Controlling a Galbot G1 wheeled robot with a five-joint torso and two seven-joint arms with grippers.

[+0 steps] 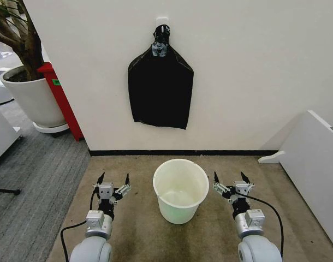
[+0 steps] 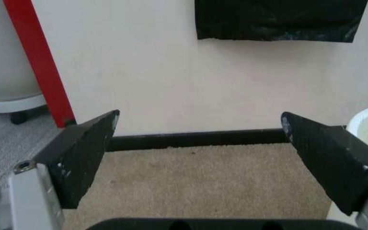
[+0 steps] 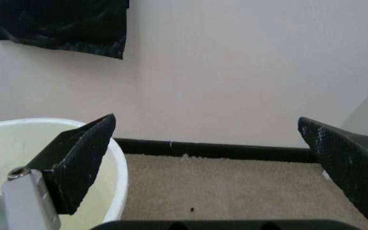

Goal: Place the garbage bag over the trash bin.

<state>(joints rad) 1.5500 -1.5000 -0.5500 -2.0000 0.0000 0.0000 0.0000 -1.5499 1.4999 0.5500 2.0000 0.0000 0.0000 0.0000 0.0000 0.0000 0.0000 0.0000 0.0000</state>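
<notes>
I have both arms low over the carpeted floor (image 1: 139, 240), the left end effector (image 1: 113, 179) to one side of the trash bin (image 1: 180, 190) and the right end effector (image 1: 232, 178) to the other, each with its fingers spread wide and holding nothing. The bin stands upright on the floor between them, near the wall's dark skirting, empty, mouth up. The only black bag I can see is the bundle (image 1: 160, 90) hanging flat on the wall above the bin, gathered at a knot on a hook (image 1: 161, 34); I can't make out a loose, rumpled garbage bag anywhere. I judge that plastic to be very light, limp and slick, so it should crumple and slip under a wide pinch. I would take it at the lower edge, one corner per end effector.
</notes>
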